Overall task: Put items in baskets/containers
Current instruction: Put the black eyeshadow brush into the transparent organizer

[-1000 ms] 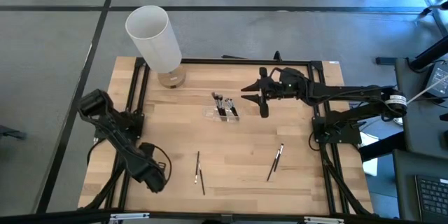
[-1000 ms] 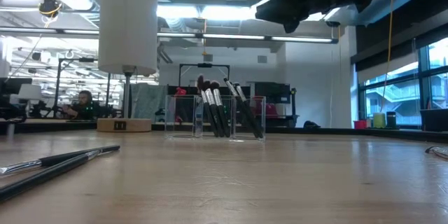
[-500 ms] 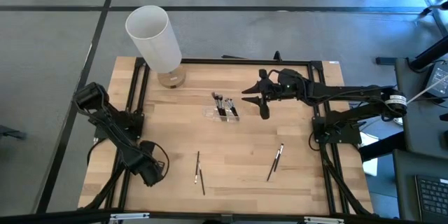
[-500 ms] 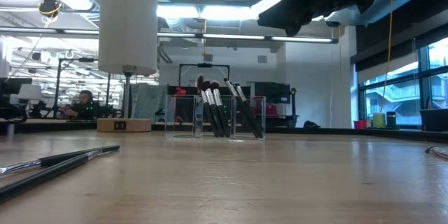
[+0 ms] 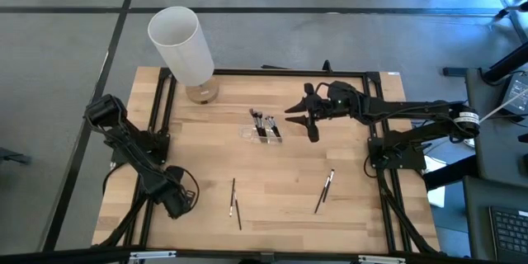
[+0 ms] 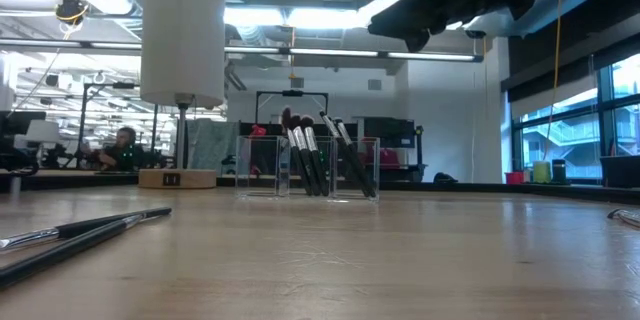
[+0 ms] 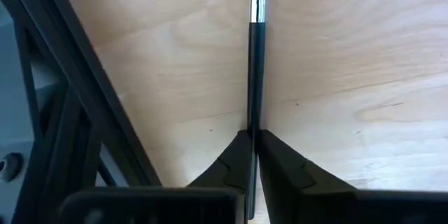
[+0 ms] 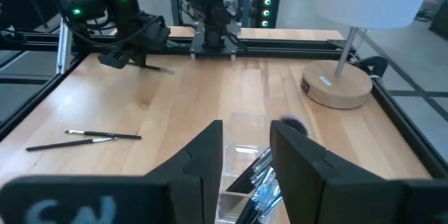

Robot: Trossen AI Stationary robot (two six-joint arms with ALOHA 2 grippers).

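left gripper [image 7: 253, 155] sits low at the tabletop's [image 5: 280, 173] left edge, fingers pinched on a thin dark brush [image 7: 256, 70] with a silver ferrule. right gripper [image 5: 307, 120] hovers just beside the clear organizer [image 5: 261, 128], fingers spread apart, empty. several brushes stand in the organizer; loose brushes [image 5: 234, 198] lie on the near tabletop.

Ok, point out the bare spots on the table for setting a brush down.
Bare wood lies between the clear organizer and the loose brushes nearer the front, and right of the lamp base. It is crowded at the organizer, with the right gripper beside it.
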